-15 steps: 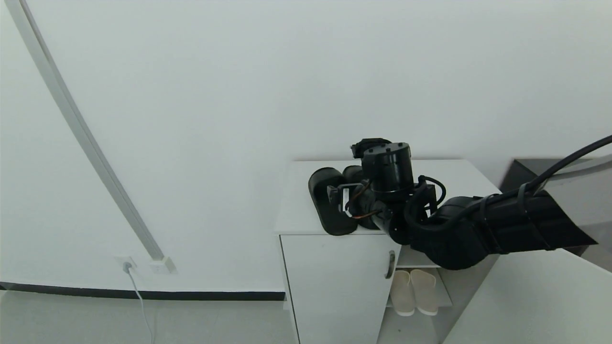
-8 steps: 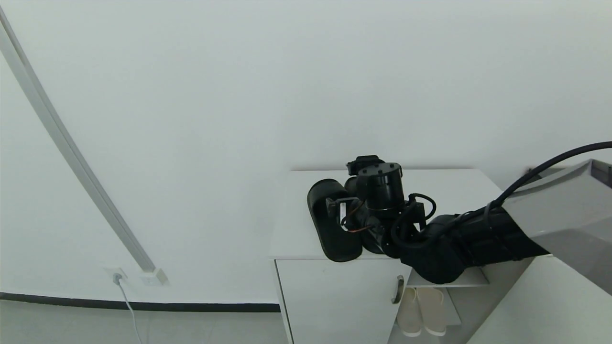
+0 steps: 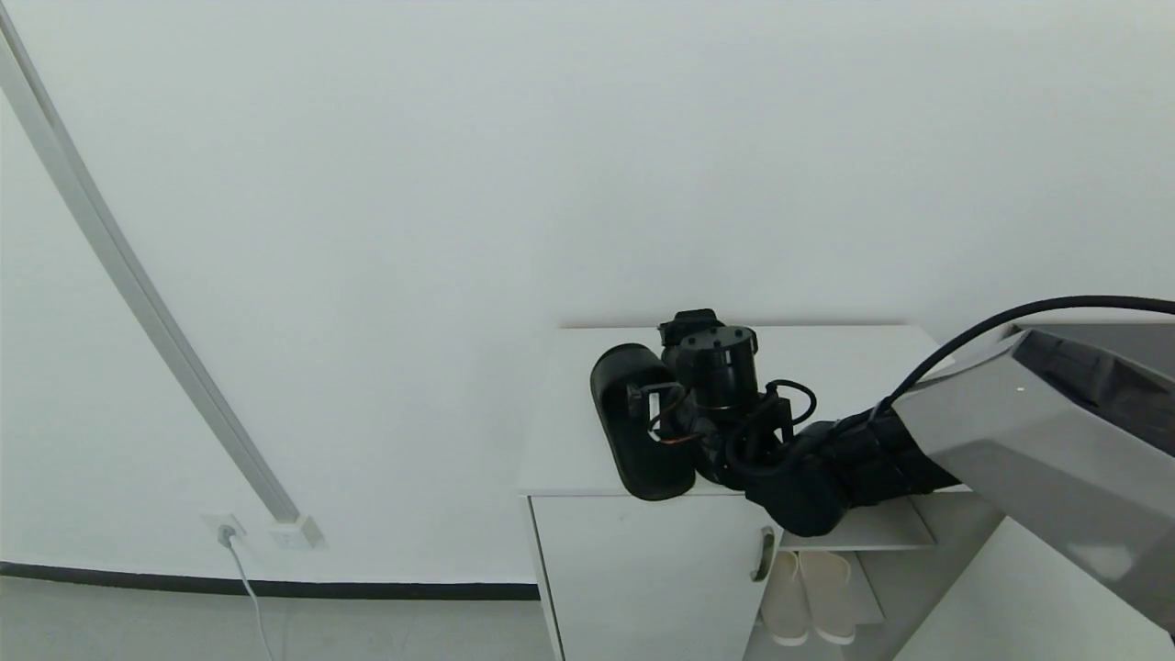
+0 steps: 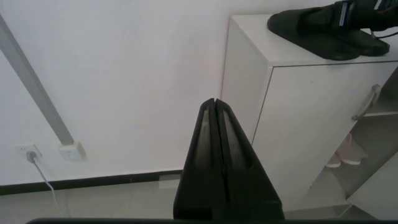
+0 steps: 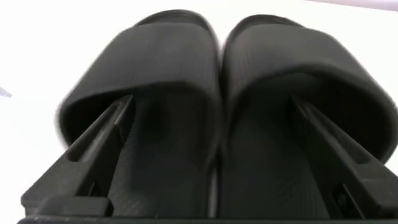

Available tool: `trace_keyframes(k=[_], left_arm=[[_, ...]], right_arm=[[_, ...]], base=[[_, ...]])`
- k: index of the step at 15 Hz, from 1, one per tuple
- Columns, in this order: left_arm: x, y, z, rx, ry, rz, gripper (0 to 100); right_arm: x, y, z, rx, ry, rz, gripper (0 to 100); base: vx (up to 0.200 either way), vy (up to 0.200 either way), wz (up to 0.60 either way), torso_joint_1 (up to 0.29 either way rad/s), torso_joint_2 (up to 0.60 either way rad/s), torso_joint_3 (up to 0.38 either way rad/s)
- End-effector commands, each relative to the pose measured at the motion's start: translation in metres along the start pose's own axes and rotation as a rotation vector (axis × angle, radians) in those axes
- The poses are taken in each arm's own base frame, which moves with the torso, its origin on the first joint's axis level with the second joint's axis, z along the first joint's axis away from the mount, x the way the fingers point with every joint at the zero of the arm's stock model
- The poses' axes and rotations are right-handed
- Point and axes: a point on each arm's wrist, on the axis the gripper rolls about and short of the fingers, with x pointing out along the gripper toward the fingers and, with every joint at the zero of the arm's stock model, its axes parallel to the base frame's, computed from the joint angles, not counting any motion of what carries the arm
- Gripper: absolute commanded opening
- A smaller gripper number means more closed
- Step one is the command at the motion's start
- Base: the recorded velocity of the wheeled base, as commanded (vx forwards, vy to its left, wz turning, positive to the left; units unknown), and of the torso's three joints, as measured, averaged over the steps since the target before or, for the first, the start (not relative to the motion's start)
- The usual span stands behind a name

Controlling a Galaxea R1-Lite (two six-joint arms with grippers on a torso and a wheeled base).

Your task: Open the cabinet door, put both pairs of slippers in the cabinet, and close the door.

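The left gripper (image 4: 216, 102) hangs out to the left of the cabinet (image 3: 643, 588), just above the level of its top. Its two fingers are pressed flat together with nothing between them.

On the cabinet's top, toward its left side, the black slippers (image 3: 638, 431) lie side by side, soles down and touching along their inner edges. Their long axis runs front to back across the top, a little askew. The strap ends point toward the wall behind the cabinet and the heels sit at its front edge.

The right gripper (image 5: 211, 106) comes in over the cabinet's front edge from the heel side. Its fingers are spread wide, one pushed under each slipper's strap near the outer wall, and they pinch nothing yet.

These look like light foam or rubber slides: soft, bendy, with a ribbed strap that should give some grip. The best hold is probably where the two inner strap walls meet, so closing inward would clamp both as one bundle. Being floppy, the heels will likely sag when lifted, and a loose pinch could let one slide free.

Lower down, the cabinet's left door is shut, its handle (image 3: 765, 554) on the door's right edge. The right half stands open, and the white slippers (image 3: 808, 597) sit as a pair on a lower shelf inside.
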Motion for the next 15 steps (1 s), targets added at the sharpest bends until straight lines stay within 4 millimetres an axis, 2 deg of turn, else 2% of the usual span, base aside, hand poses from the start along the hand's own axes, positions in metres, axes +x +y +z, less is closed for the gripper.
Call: trace_keyframes(k=[1,4,6,7,15], left_arm=[[0.000,0.000,0.000,0.000,0.001,0.000,0],[0.000,0.000,0.000,0.000,0.001,0.000,0],[0.000,0.000,0.000,0.000,0.002,0.000,0],[0.000,0.000,0.000,0.000,0.001,-0.001,0],[0.000,0.000,0.000,0.000,0.001,0.000,0]], right_arm=[[0.024,-0.004,-0.010,-0.006,-0.001,-0.026,100],[0.041,-0.004,-0.010,-0.007,-0.024,-0.038,100],[0.044,-0.003,-0.010,-0.016,-0.017,-0.036,100],[0.046,-0.002,-0.011,-0.016,-0.017,-0.036,0],[0.041,-0.003,-0.002,-0.007,-0.032,-0.035,0]], base=[[0.000,0.000,0.00,0.000,0.00,0.000],[0.000,0.000,0.00,0.000,0.00,0.000],[0.000,0.000,0.00,0.000,0.00,0.000],[0.000,0.000,0.00,0.000,0.00,0.000],[0.000,0.000,0.00,0.000,0.00,0.000]])
